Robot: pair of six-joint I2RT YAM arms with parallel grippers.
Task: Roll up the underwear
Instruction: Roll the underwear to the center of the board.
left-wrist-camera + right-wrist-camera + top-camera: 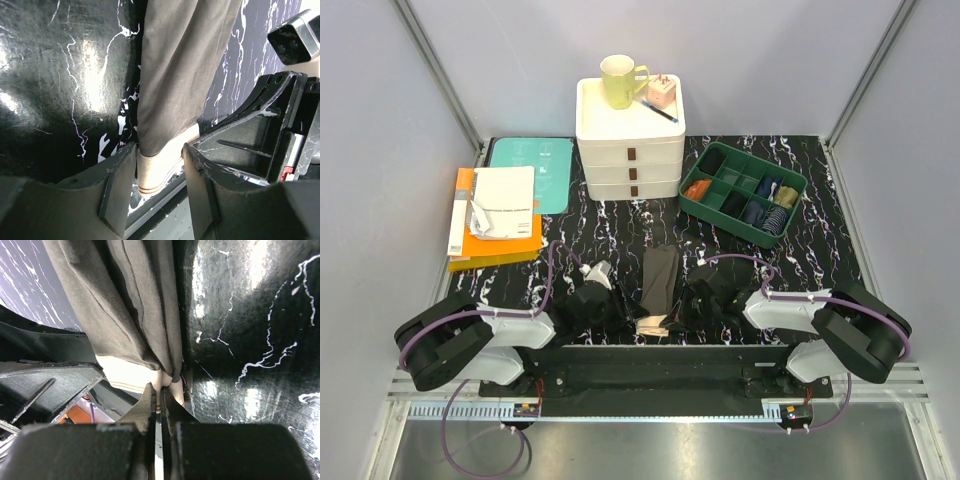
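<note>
Black, white-veined bench (620, 215) carries the dark olive-brown cloth underwear (658, 285), folded into a long strip near the front edge, its beige waistband (127, 375) nearest the arms. Right claw (160, 395) pinches the waistband's edge; left claw (159, 165) stands open astride its other corner.

The underwear (185, 75) runs off the top edge in both wrist views, so its far end goes unseen there, and what fills the green tray (804, 184) is too small to name.
</note>
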